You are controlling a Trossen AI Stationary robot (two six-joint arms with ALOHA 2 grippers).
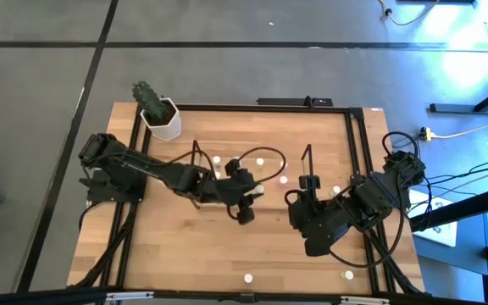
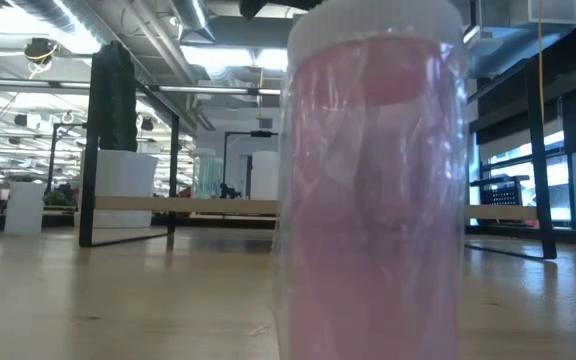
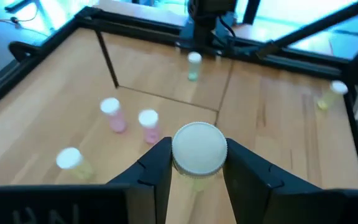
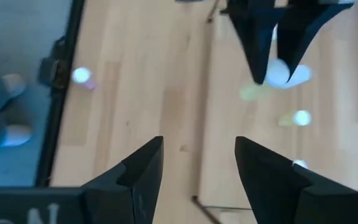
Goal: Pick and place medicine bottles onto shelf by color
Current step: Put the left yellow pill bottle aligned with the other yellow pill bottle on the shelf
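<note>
Showing white cap, yellowish bottle (image 3: pixel 198 152)

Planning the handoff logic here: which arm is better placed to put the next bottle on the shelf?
Left. The left gripper already clamps a white-capped yellowish bottle between its fingers, over the table's middle. The right gripper is open and empty.

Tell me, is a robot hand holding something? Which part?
Yes. The left gripper holds a bottle, fingers pinching the sides just under its white cap. The right gripper is open, holding nothing.
</note>
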